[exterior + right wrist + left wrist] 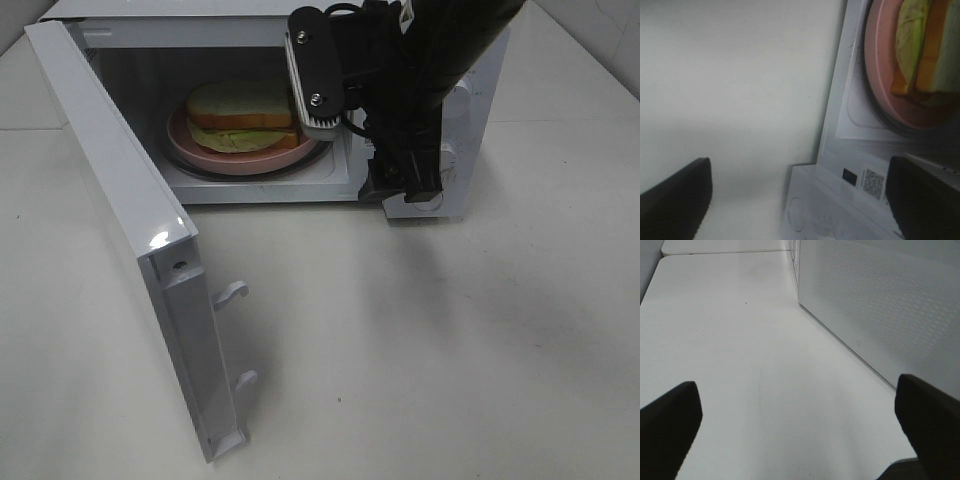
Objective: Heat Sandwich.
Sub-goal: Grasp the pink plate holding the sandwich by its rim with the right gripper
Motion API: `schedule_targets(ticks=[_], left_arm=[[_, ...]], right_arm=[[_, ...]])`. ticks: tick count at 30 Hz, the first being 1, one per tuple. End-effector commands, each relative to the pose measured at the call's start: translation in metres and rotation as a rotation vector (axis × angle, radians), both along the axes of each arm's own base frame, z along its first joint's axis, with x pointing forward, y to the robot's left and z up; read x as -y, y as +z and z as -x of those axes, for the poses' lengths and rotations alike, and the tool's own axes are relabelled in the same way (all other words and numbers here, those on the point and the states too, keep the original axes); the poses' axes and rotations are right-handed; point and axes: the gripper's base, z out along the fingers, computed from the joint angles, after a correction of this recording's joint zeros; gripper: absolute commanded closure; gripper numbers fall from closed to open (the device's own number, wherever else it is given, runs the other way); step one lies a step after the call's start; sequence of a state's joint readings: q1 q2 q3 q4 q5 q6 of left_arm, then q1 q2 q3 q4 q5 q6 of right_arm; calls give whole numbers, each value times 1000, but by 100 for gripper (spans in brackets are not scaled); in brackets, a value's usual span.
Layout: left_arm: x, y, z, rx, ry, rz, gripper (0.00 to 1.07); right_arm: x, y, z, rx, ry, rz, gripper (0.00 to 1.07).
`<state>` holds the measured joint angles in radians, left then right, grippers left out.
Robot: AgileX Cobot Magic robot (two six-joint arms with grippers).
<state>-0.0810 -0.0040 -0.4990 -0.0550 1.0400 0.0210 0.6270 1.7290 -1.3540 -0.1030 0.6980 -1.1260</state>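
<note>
Pink plate [190,150] and pale bread are what show inside the white microwave [485,130]. The sandwich [243,118] lies on that plate in the middle of the cavity, green and orange filling visible along its near edge. Sitting there, it looks already loaded, so what remains of the task is probably closing up and starting the heat.

The door [110,200] is swung wide to the left and towards the near side, its two latch hooks [230,293] pointing out over the bare tabletop [430,350].

The right arm [440,60] hangs in front of the microwave's right side, covering much of the control panel and reaching partly across the mouth of the cavity. The right jaws are spread, their dark fingers [675,200] far apart with nothing between them. Through the gap the wrist view shows the cavity floor and the plate's rim, so nothing is gripped. My guess is that this arm must clear the opening before the door can swing.

The left jaws are spread wide too, fingers [670,425] at either edge of the wrist view and empty. They sit low over the tabletop, and the door's perforated outer face is close by on one side. That would suit a push to shut it.
</note>
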Motion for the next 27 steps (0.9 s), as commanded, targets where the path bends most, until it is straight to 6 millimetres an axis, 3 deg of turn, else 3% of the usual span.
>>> schedule_targets(ticks=[1, 15, 27], left_arm=[[0, -1, 3, 22, 6, 6, 3], [0, -1, 3, 22, 6, 6, 3], [0, -1, 3, 22, 6, 6, 3]], right_arm=[[-12, -4, -14, 31, 27, -12, 18], [-54, -36, -46, 50, 80, -17, 20], [-76, -69, -74, 35, 80, -8, 21]])
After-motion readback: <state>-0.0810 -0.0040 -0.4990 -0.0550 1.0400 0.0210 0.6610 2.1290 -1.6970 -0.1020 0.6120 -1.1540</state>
